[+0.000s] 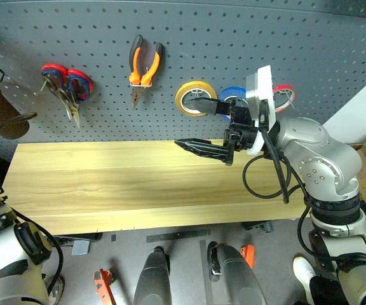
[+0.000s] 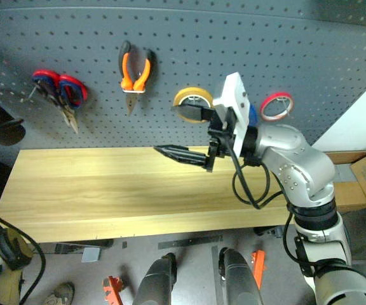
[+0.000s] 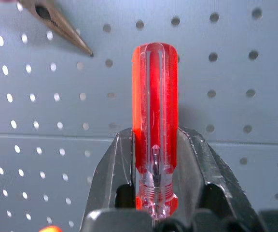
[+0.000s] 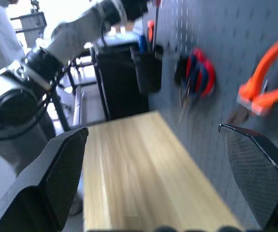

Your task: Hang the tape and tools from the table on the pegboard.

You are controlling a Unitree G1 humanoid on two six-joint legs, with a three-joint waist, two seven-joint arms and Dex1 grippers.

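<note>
Your left claw (image 3: 153, 159) is clenched on the red screwdriver (image 3: 154, 121), handle up before the pegboard (image 1: 234, 38), the one tool left to hang, as far as you can judge. Pliers (image 1: 144, 67) already hang, their tip just above and beside that handle. Your right claw (image 1: 199, 124), released and empty, hovers over the bare table (image 1: 107, 184), blue tape (image 1: 234, 95) hung just behind it.

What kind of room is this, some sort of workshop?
Probably a workshop or tool corner: a dark pegboard holds pliers, scissors and rolls of tape above a plain wooden workbench.
</note>
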